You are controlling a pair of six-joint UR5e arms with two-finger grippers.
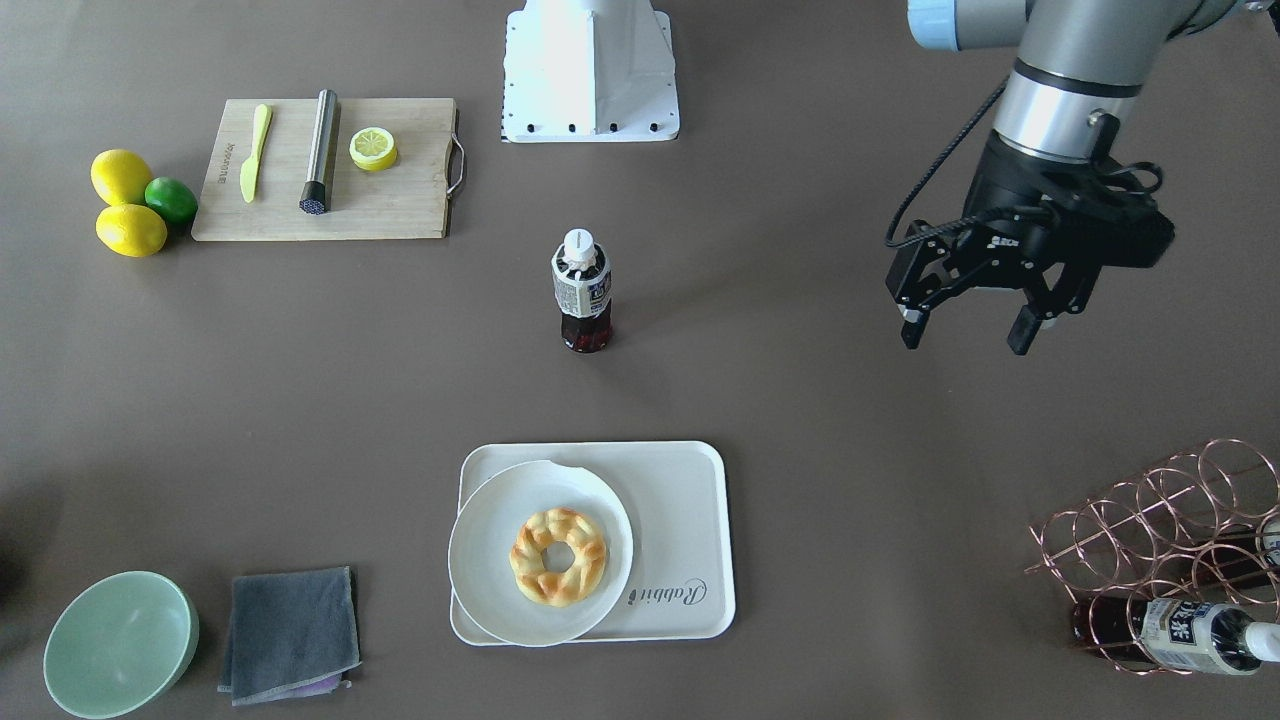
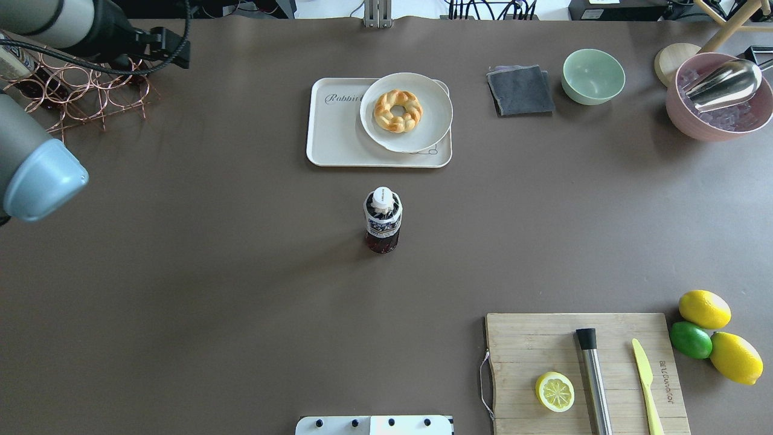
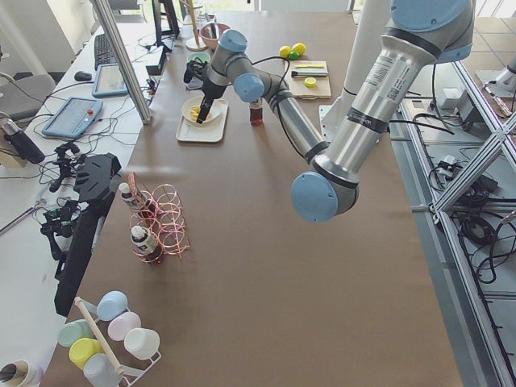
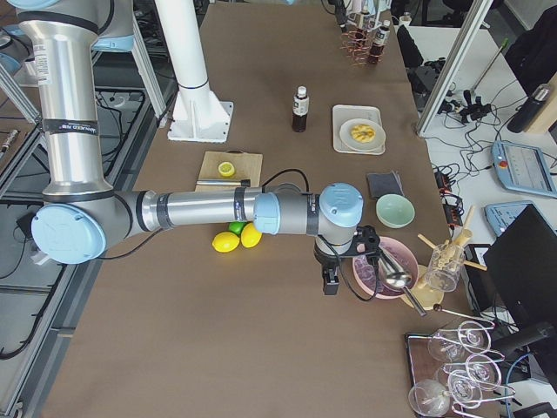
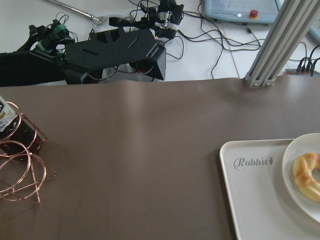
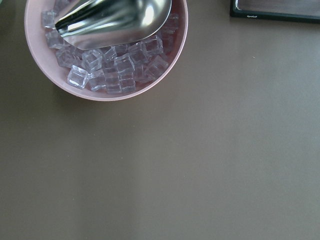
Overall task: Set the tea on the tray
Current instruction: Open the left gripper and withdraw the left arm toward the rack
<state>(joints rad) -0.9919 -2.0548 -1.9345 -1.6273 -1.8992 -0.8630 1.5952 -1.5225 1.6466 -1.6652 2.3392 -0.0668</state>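
Note:
The tea (image 1: 582,295) stands upright alone in the middle of the table; it also shows in the overhead view (image 2: 383,220). The cream tray (image 1: 685,510) with "Rabbit" script lies beyond it toward the operators' side (image 2: 335,136) and shows in the left wrist view (image 5: 260,200). My left gripper (image 1: 968,332) is open and empty, hovering above the table well to the robot's left of the tea. My right gripper (image 4: 331,280) shows only in the right side view, above the table beside a pink bowl; I cannot tell if it is open or shut.
A round plate (image 1: 480,560) with a doughnut (image 1: 557,556) covers half the tray. A copper rack (image 1: 1160,530) holds two more bottles (image 1: 1190,635). A cutting board (image 1: 330,215), lemons and a lime (image 1: 169,198), a green bowl (image 1: 120,645), a grey cloth (image 1: 290,630) and an ice bowl (image 6: 107,55) stand around.

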